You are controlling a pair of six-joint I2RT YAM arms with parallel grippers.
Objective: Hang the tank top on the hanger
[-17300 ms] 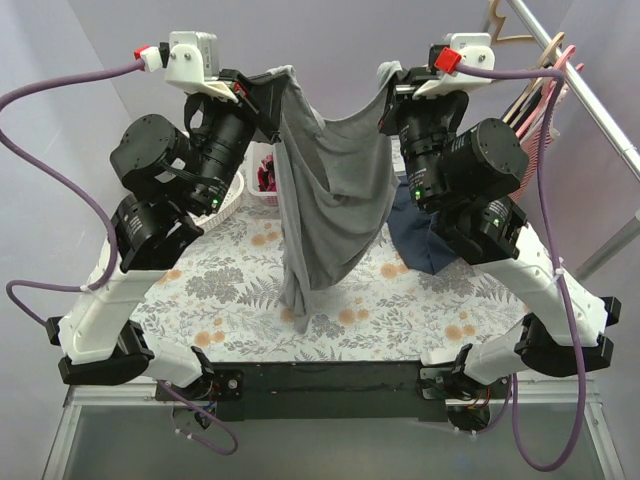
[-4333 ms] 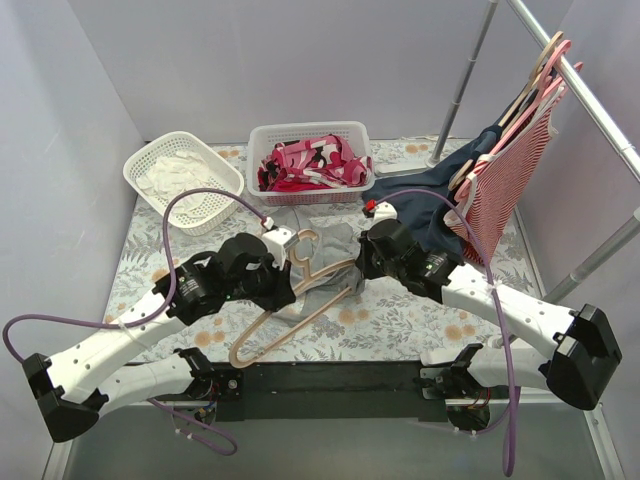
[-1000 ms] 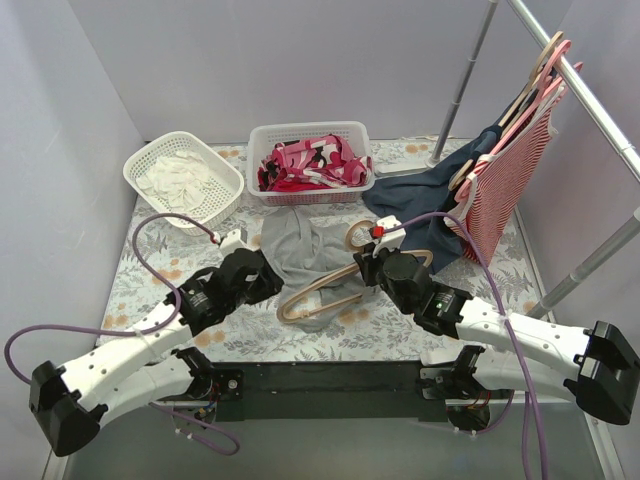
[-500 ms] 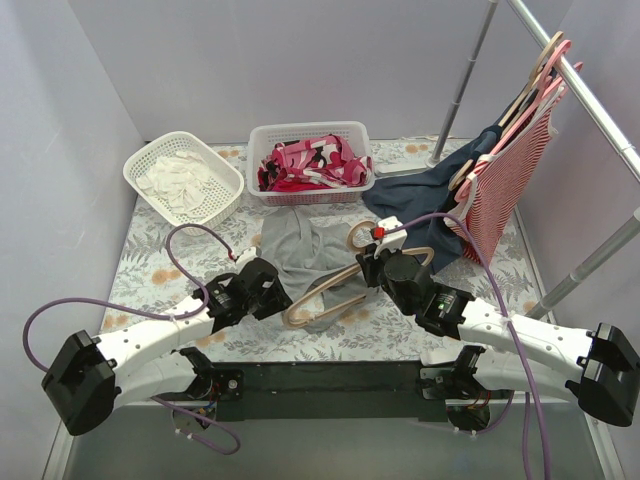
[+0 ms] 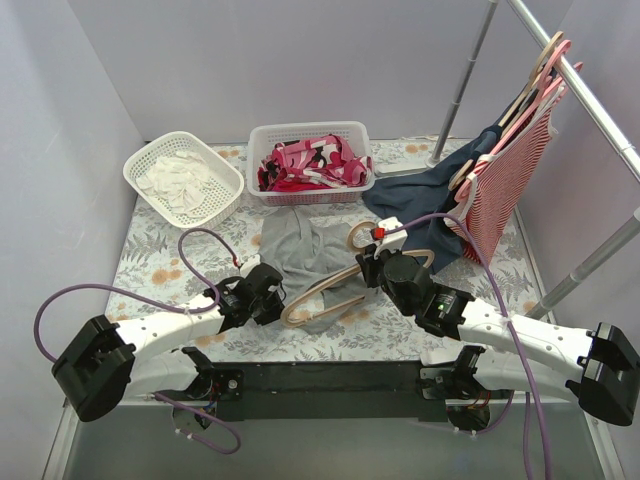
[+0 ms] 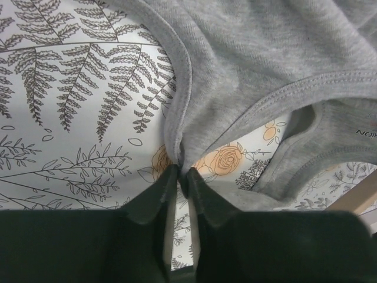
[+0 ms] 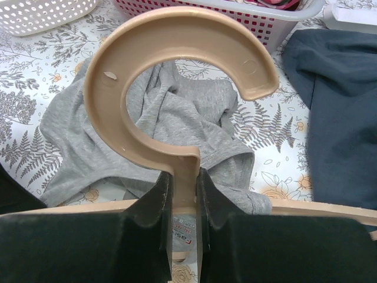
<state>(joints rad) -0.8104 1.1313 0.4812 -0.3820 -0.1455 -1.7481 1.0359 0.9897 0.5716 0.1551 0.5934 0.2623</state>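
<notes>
The grey tank top [image 5: 305,243] lies crumpled on the flowered table in front of the red basket. My left gripper [image 5: 272,293] is at its near left edge. In the left wrist view the gripper [image 6: 181,172] is shut, pinching a fold of the tank top's [image 6: 265,53] hem. My right gripper [image 5: 367,265] is shut on the neck of the tan hanger [image 5: 325,292], which lies over the top's near part, hook pointing away. In the right wrist view the gripper [image 7: 183,177] clamps the neck below the hanger's hook [image 7: 177,35], with the tank top [image 7: 177,112] beneath.
A white basket [image 5: 183,178] stands at the back left and a white basket of red-and-white clothes [image 5: 310,160] at the back middle. A dark navy garment [image 5: 420,210] lies to the right. A striped top on pink hangers [image 5: 510,180] hangs from the rail [image 5: 580,95] at right.
My left arm has swung lower and its gripper has moved to the tank top's near left edge and closed on the fabric. The right gripper has also moved well down and now holds the hanger.
</notes>
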